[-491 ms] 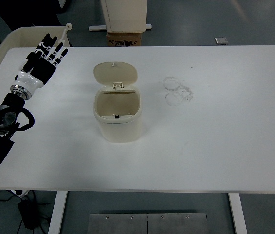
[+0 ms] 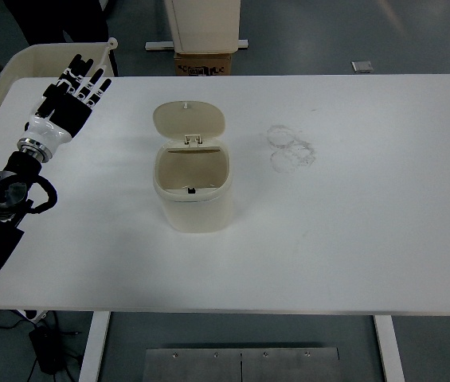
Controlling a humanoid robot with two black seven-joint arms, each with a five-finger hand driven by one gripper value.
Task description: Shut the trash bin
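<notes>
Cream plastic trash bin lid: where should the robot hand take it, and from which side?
Likely at the far rim of the flipped-back cream plastic lid, reaching from the left with the left robot hand. The lid hinges at the bin's back edge, so pushing that free rim forward and down should close it.

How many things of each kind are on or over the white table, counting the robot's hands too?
Trash bin, cream, lid open: 1
Robot hand, the left hand, fingers spread over the table's far left: 1
Smudge marks on the table: 1 cluster
Total: 3
</notes>
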